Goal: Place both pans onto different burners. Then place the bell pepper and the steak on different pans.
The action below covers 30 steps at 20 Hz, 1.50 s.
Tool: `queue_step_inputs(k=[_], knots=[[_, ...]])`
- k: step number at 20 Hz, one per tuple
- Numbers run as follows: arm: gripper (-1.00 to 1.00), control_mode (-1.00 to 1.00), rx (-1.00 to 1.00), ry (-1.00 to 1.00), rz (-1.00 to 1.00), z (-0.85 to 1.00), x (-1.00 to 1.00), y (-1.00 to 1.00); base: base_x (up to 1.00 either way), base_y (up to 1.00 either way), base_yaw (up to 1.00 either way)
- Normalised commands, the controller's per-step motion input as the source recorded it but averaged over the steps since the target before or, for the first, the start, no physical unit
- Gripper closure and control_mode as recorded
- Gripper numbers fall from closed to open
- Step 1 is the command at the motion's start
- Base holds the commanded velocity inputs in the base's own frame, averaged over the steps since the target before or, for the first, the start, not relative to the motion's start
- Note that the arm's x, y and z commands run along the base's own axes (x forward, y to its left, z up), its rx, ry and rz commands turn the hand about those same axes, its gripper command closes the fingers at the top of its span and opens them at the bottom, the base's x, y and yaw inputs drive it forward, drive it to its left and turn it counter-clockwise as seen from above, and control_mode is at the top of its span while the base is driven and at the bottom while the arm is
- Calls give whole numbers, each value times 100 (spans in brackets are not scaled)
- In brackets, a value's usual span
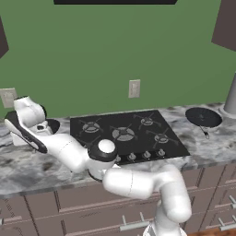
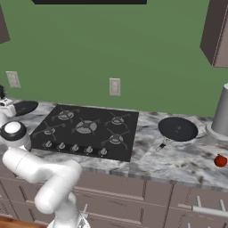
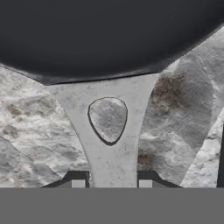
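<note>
The gripper (image 3: 111, 183) is closed on the pale grey handle (image 3: 109, 144) of the left pan (image 3: 105, 39), a finger pressing each side of the handle just below its teardrop hole. This black pan rests on the marbled counter (image 1: 27, 166) left of the cooktop (image 1: 126, 134). The second pan (image 2: 178, 128) sits on the counter right of the cooktop, near a red bell pepper (image 2: 220, 160).
</note>
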Motion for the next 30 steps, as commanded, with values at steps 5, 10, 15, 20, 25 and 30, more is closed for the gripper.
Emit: queue_step_inputs(k=[5, 10, 15, 20, 25, 30], knots=[[100, -100, 0, -6, 0, 1, -55, -97, 0, 0, 0], [100, -100, 0, -18, 0, 24, -87, -86, 0, 0, 0], [100, -100, 0, -23, 3, 25, -94, -77, 0, 0, 0], [100, -100, 9, -10, 2, 10, -71, -97, 0, 0, 0], [100, -100, 20, -3, 6, 0, -41, -76, 0, 0, 0], [100, -100, 18, 0, 7, 0, -9, -36, 0, 0, 0]])
